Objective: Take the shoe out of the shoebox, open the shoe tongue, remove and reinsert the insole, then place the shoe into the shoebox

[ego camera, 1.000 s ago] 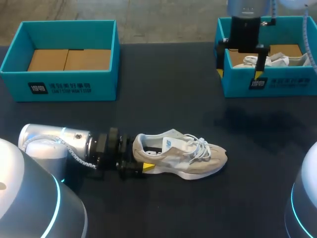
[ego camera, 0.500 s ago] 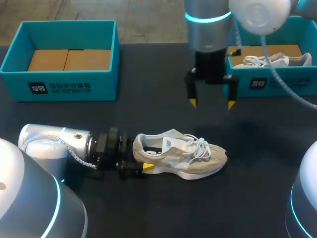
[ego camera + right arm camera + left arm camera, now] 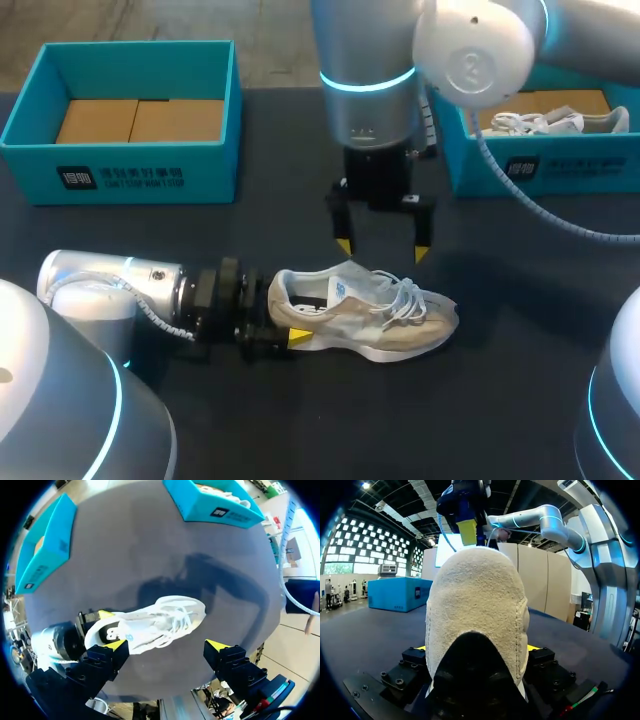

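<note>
Blue shoebox [image 3: 130,170] sits at the far left of the dark bench [image 3: 300,420]. In front of it, the left tool [image 3: 283,320] squeezes the heel of the pale shoe [image 3: 370,318], which rests on the bench. The right tool [image 3: 382,250] hangs wide apart just above the shoe, touching nothing.

Dark counter [image 3: 300,160] bearing three things
Pale shoe [image 3: 365,315] near the front, left shoebox [image 3: 120,176] and right shoebox [image 3: 570,170] at the back
</note>
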